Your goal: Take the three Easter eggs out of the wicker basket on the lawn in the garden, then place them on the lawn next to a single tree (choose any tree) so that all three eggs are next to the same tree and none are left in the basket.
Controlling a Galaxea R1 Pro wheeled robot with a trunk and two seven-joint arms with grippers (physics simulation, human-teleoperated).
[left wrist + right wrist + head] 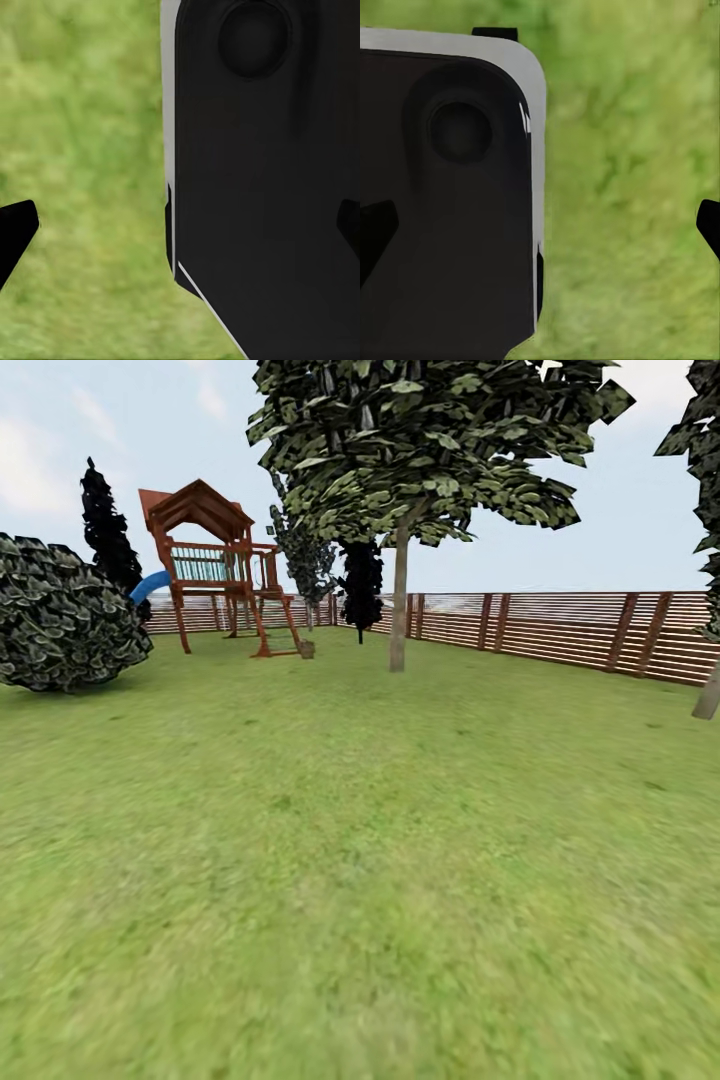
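The lawn spreads wide and green ahead of me. A tree with a pale straight trunk and a broad leafy canopy stands at the far middle, near the fence. The wicker basket is small and far off at the foot of the playset's ladder, and the Easter eggs can't be made out. In the left wrist view my left gripper is open, its dark fingertips far apart with nothing between them. My right gripper is open too, with its fingertips spread and holding nothing. Both hang over grass beside a black panel of my own body.
A wooden slat fence bounds the lawn at the back and right. A wooden playset with a blue slide stands at the far left, beside a big dark bush. A second pale trunk shows at the right edge. A dark columnar tree stands behind.
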